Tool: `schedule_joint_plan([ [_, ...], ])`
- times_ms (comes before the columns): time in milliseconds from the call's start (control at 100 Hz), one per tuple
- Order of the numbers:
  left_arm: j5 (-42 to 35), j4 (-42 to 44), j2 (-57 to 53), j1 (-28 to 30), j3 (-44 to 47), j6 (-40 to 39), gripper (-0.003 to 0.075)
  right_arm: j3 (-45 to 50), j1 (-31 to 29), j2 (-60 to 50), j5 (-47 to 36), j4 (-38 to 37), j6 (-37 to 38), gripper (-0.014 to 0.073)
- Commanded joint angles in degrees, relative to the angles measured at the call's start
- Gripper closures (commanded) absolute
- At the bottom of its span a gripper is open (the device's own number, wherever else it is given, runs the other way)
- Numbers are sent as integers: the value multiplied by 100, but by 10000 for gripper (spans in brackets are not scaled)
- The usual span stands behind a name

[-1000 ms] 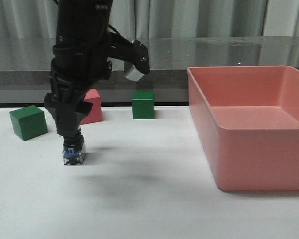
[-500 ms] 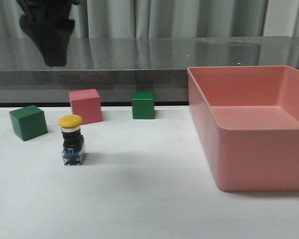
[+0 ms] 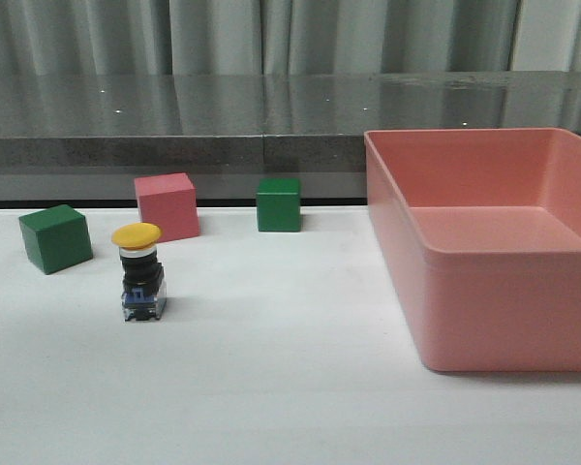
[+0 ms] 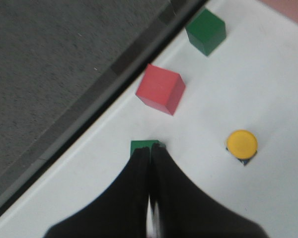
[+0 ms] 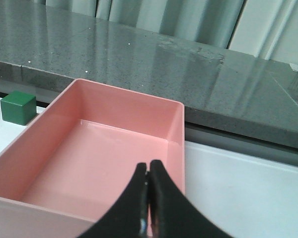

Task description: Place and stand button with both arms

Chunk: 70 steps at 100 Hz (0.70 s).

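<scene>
Grey curtains behind; on the white table [image 3: 290, 387], nr its left edge, button [image 3: 140, 274] stands upright: rigid, top-heavy, grip black body. Left gripper [image 4: 150, 158] & right gripper [image 5: 148, 173] both closed, empty.

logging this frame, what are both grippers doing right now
Left gripper: closed, holding nothing.
Right gripper: closed, holding nothing.

Even, soft light — left wrist view blurred
</scene>
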Motion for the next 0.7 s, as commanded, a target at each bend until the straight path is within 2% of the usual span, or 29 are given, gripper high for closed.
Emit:
schedule_joint_plan([
  [0,-833,-833,-634,417,359,432,739,-158,-43,34,-492,55,-8,651],
  [130,-1487,-1409,-1436,800,1424,840,739,-158,-43,34,-492,55,-8,651],
  [400,-3155,-2369,-3284,828,3855,994,739,-158,-43,34,-492,55,-8,651],
  [510,-3351,-2572,-4014,828,4562,994,739,-158,-43,34,-492,55,-8,651],
  [690,-3339,-2983,-4923,828,5237,994,739,-158,-43,34,-492,55,-8,651],
])
